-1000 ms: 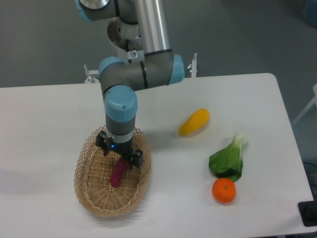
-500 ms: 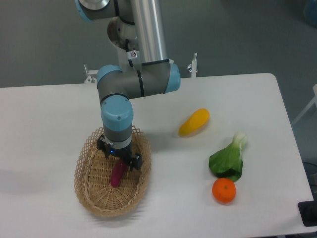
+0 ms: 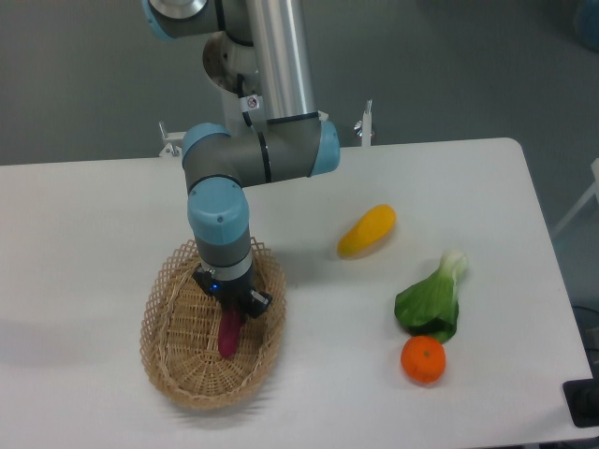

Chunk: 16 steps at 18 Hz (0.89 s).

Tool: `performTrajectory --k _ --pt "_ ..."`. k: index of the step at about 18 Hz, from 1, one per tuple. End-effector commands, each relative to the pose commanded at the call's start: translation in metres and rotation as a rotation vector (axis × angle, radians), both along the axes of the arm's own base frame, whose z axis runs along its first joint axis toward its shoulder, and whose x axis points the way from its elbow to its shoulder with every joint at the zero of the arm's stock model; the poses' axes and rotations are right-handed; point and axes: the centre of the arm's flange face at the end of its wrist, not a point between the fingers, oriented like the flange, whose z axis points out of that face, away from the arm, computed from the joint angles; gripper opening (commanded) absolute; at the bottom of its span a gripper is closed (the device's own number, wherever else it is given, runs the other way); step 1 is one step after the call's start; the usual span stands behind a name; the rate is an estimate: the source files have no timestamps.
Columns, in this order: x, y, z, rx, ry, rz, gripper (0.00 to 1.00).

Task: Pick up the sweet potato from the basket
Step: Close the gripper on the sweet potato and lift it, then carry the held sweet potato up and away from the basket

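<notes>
My gripper is down inside the basket, which sits near the front-left part of the desk. A second ago my jaws stood spread wide either side of the sweet potato; now they've drawn in narrow and the housing has turned a little, so I read them as clamped on the tuber's upper end. Fingertips themselves are mostly hidden under my wrist, so contact is a judgement, but the narrowed outline fits a grip.

The sweet potato has shifted too: earlier it lay slanted on the basket floor, now it hangs nearly upright below my jaws, lower tip at or just above the weave, can't tell which. It's still within the basket rim, toward the right-centre of the bowl.

Meaning for the task: grasp looks made, lift is just starting or about to. Next thing needed is a straight rise clear of the lacy rim. Risk: I'm holding only one tapered end, so it could swing or slip out.

Elsewhere, unchanged: yellow vegetable mid-desk, well apart; bok choy and orange fruit near the front-right edge, just beside each other.
</notes>
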Motion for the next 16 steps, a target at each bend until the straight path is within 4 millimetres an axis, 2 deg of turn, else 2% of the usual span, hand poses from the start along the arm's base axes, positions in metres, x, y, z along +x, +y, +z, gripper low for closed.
performTrajectory --k 4,7,11,15,16 --pt "-0.003 0.003 0.022 0.033 0.025 -0.012 0.17" --pt "-0.015 0.008 0.065 0.098 0.069 -0.008 0.17" --pt "-0.047 0.011 0.122 0.176 0.134 0.015 0.17" --pt "-0.093 -0.013 0.161 0.216 0.157 0.045 0.16" --pt "-0.108 -0.024 0.17 0.211 0.146 0.053 0.16"
